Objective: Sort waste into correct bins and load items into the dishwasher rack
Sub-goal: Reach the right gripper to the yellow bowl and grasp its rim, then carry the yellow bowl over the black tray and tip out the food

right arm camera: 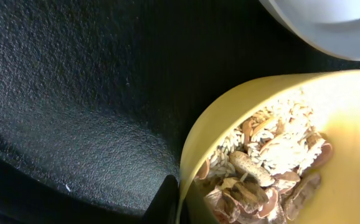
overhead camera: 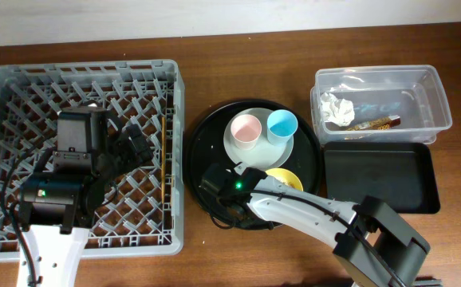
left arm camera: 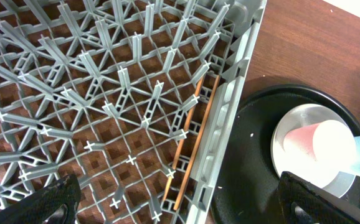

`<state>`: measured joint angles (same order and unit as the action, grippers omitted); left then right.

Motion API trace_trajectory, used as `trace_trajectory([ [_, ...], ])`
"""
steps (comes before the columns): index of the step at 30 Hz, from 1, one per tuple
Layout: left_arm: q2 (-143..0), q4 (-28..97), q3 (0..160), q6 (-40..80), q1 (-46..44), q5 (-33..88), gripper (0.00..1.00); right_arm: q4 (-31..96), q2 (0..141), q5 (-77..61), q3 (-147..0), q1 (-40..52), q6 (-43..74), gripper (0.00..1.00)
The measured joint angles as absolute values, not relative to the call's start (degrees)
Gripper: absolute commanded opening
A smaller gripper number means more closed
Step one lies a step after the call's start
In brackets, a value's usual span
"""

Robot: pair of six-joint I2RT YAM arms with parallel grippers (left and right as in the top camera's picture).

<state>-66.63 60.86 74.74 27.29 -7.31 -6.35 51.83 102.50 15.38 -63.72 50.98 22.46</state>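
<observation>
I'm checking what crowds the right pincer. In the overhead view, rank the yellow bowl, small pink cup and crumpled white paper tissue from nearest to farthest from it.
From the right pincer:
1. Yellow bowl, at the pincer, on the round black tray.
2. Small pink cup, on the pale round plate beyond.
3. Crumpled white paper tissue, far right in the clear plastic tub.
</observation>
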Motion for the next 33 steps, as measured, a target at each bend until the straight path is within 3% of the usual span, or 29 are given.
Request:
trace_trajectory([
  [10,-66.63,60.86,74.74,27.29,-7.31,-6.35,0.99,72.60,98.67,19.55,-81.21,48.07,22.50,0.04],
  [16,-66.63,60.86,74.74,27.29,-7.31,-6.35,0.99,73.67,93.47,13.78,-81.97,24.67,19.35,0.04],
  [21,-66.63,60.88,74.74,27.29,-7.31,-6.35,0.99,71.88,93.47,-4.80,-81.97,4.86,8.73,0.04],
  [33,-66.63,60.86,74.74,27.29,-7.31,-6.35,0.99,64.90,93.41,-40.47,-74.54,-28.67,-6.96,0.04],
])
